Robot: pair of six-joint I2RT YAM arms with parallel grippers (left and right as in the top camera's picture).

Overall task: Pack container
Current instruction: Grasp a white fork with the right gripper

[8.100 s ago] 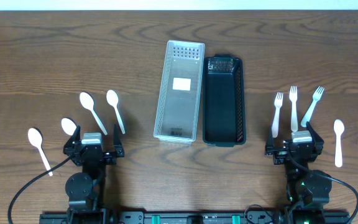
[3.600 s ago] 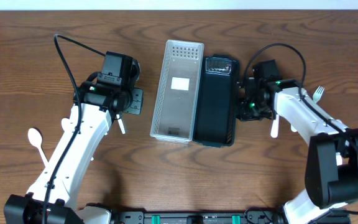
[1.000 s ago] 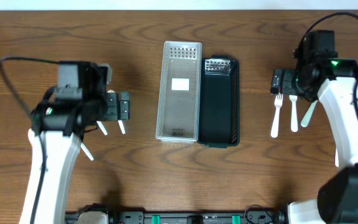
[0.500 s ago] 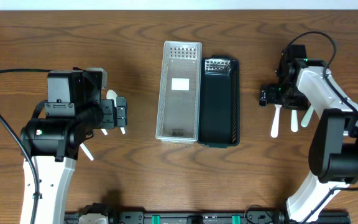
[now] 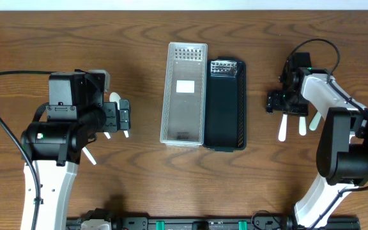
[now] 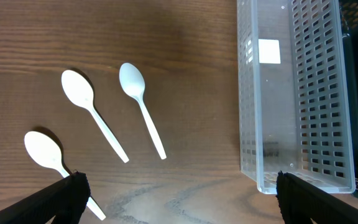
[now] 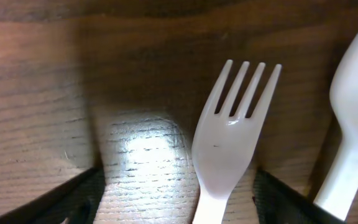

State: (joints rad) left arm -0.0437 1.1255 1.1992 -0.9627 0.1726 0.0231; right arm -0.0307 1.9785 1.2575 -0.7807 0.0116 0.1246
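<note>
**Two Arms Poised Over Cutlery, Containers Unfilled**

Two bins, a clear container (image 5: 184,92) and a black container (image 5: 226,105), sit touching side by side at the middle of the table (image 5: 184,191). Both look empty and lie between the two arms. The clear one has slotted walls and a white label on its floor. The right fingers (image 7: 73,196), spread wide, straddle a white fork (image 7: 229,149) low over the wood, likely set for a pinch. The left fingers (image 6: 61,196), also spread and holding nothing, hover above the white spoons (image 6: 138,99).
</note>
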